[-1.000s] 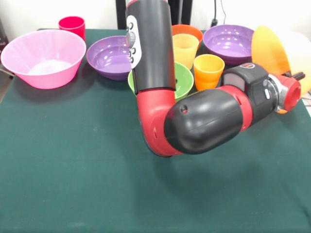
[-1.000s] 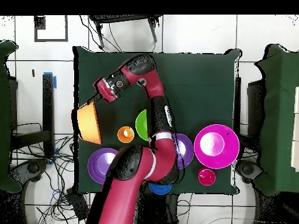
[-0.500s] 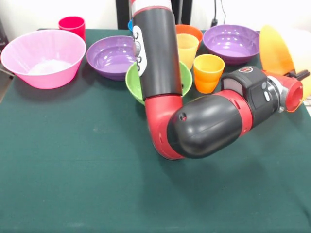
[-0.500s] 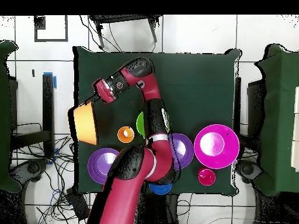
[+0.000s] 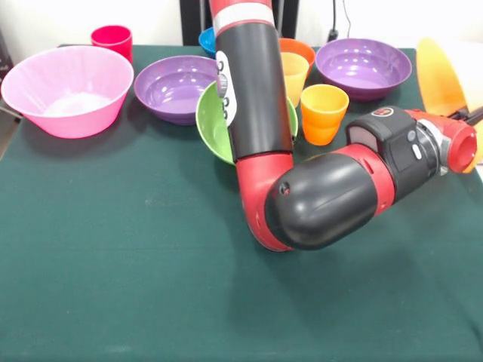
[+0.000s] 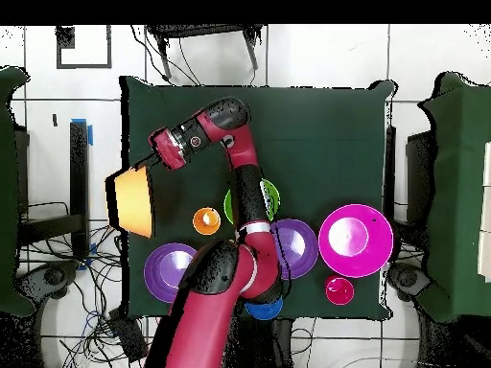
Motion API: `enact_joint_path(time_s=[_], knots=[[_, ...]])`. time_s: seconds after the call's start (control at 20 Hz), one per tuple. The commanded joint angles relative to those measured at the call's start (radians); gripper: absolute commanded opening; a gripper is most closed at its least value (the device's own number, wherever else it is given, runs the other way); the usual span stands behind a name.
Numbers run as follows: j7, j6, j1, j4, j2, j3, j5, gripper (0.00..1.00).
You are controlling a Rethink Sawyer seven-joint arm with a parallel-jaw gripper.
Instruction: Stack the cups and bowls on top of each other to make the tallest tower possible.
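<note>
While the claw (image 5: pixel 472 121) grips the big orange bowl (image 5: pixel 439 75) tilted beyond the orange cup (image 5: pixel 323 111), level it before stacking.

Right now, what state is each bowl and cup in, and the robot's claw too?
gripper: shut on big orange bowl
big orange bowl: lifted, tipped sideways, over the table's edge
green bowl: seems tilted, half hidden by arm
big pink bowl: upright on table
purple bowl beside it: upright
other purple bowl: upright
orange cup: upright
pale yellow cup: upright
red cup: upright
</note>
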Motion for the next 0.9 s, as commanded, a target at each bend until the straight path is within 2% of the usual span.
enact_joint_path(time_s=[0.05, 0.55, 0.7, 0.9], knots=[[0.116, 0.067, -0.042, -0.001, 0.042, 0.087, -0.025, 0.00], [0.139, 0.049, -0.093, -0.024, 0.046, 0.092, -0.101, 0.00], [0.159, 0.039, -0.105, -0.037, 0.053, 0.089, -0.142, 0.00], [0.239, 0.055, -0.114, -0.064, 0.062, 0.089, -0.233, 0.00]])
